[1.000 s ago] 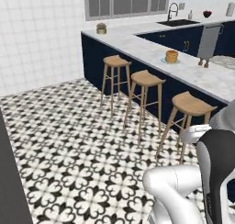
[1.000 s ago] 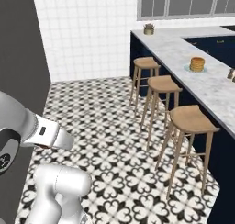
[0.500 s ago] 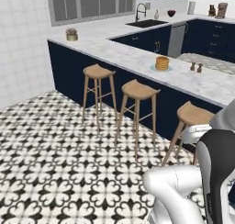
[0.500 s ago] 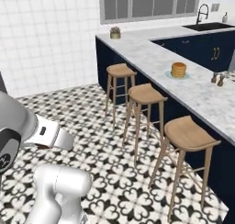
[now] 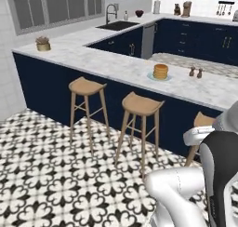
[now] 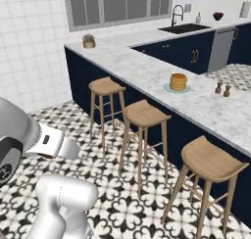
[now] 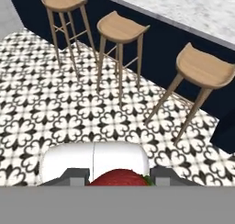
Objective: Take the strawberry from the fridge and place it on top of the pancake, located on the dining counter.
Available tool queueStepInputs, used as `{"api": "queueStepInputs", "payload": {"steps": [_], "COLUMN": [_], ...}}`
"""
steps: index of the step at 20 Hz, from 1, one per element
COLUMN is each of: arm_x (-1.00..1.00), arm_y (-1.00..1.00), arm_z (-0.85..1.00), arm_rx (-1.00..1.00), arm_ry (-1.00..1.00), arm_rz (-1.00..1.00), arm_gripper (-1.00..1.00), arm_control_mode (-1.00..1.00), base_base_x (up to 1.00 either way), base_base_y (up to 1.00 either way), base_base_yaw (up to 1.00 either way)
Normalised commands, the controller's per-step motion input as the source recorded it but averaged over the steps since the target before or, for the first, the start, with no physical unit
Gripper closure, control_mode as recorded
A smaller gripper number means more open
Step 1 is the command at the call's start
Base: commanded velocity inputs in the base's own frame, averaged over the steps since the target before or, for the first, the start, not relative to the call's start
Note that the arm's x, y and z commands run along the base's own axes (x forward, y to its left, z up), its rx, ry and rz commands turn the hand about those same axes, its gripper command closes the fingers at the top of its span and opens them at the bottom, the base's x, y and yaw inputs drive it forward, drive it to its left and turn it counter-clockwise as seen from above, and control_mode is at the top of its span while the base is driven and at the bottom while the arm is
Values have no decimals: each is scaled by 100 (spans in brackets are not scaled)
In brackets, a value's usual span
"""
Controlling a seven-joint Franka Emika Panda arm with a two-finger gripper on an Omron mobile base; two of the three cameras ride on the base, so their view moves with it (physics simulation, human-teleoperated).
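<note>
The tool (image 7: 120,182) is clenched on the small red strawberry (image 7: 120,177). The golden-brown pancake stack (image 6: 178,81) sits on the white marble tabletop (image 6: 147,69), well apart, far ahead and to the right beyond the wooden stools (image 6: 144,113).

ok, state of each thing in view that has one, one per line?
claw: shut on the strawberry
strawberry: held between the fingertips, off the pancake
pancake: stacked on its plate, nothing on top
stools: three, upright along the dining counter
</note>
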Motion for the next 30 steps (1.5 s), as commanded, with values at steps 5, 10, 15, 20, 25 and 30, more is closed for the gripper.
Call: {"api": "queueStepInputs", "payload": {"steps": [5,10,15,20,25,30], "arm_x": [0,0,0,0,0,0], "arm_y": [0,0,0,0,0,0], "arm_z": [0,0,0,0,0,0], "arm_rx": [0,0,0,0,0,0], "arm_ry": [0,0,0,0,0,0], "arm_rz": [0,0,0,0,0,0], "arm_gripper": [100,100,100,100,100,100], "arm_control_mode": [100,100,100,100,100,100], "base_base_x": [100,100,100,100,100,100], "base_base_y": [55,38,5,6,57,44], "base_base_yaw": [-40,-38,-32,-32,-41,-35]}}
